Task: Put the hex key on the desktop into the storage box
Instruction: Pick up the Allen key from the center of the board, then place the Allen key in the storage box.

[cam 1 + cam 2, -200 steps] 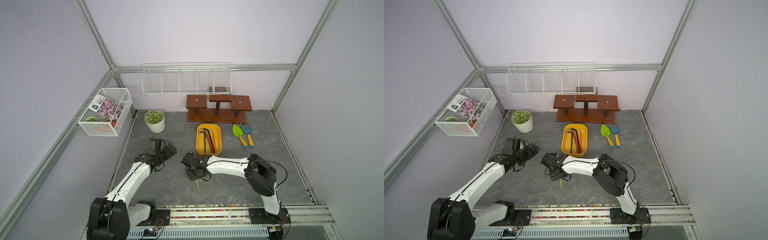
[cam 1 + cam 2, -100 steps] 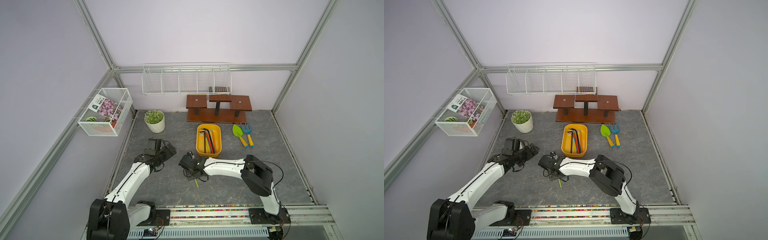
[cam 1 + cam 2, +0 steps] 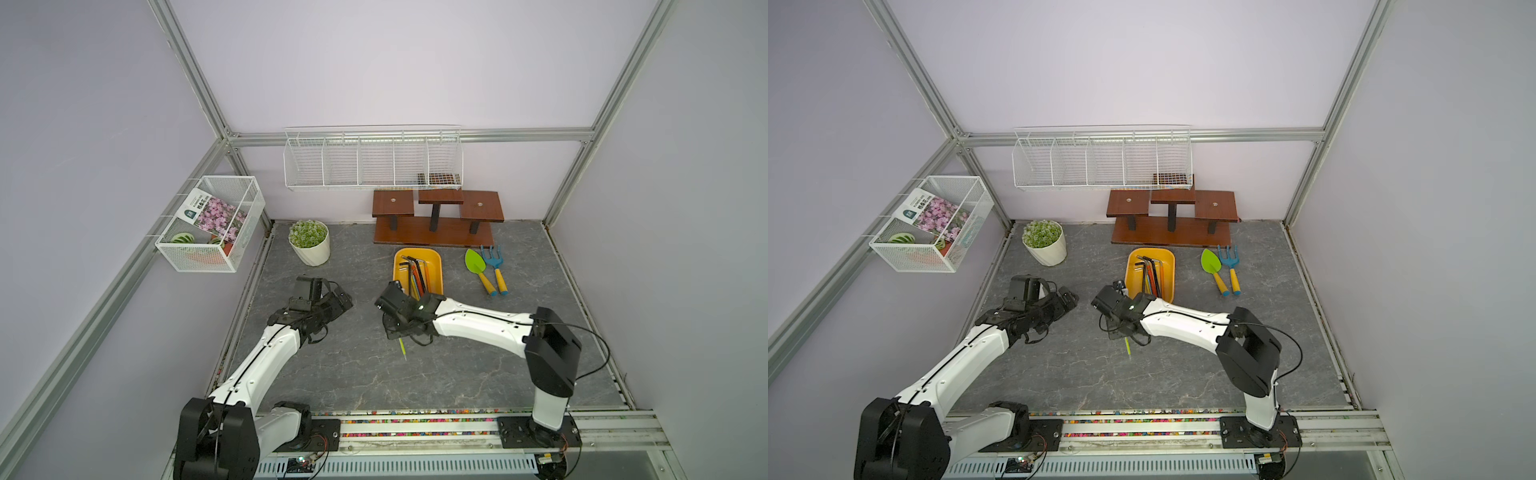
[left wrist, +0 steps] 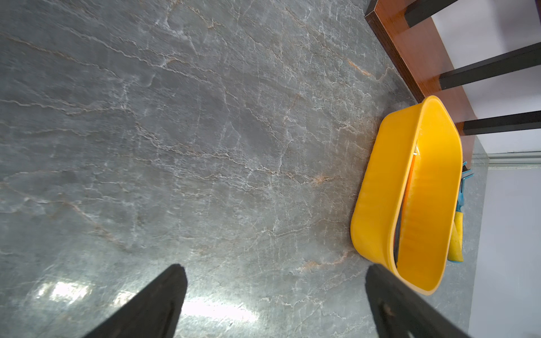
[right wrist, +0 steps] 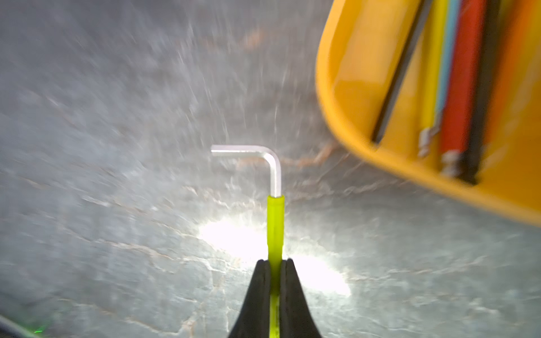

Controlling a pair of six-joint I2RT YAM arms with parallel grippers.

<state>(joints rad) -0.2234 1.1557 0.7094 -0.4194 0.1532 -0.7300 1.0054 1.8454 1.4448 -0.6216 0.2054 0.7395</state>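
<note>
Right tool [image 5: 275, 262] around hex key [image 5: 275, 222] (snugly)

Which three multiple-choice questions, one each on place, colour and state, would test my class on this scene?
1. Where does the yellow box sit? A. in front of the wooden stand B. in a wire basket C. on the stand
2. What colour sleeve covers the held hex key? A. red B. lime green C. blue
3. How is the right end effector? A. open, empty B. shut on the hex key C. hidden
Answers: 1A, it lies before the stand's base; 2B, the sleeve shows green; 3B, fingers pinch the sleeve.
</note>
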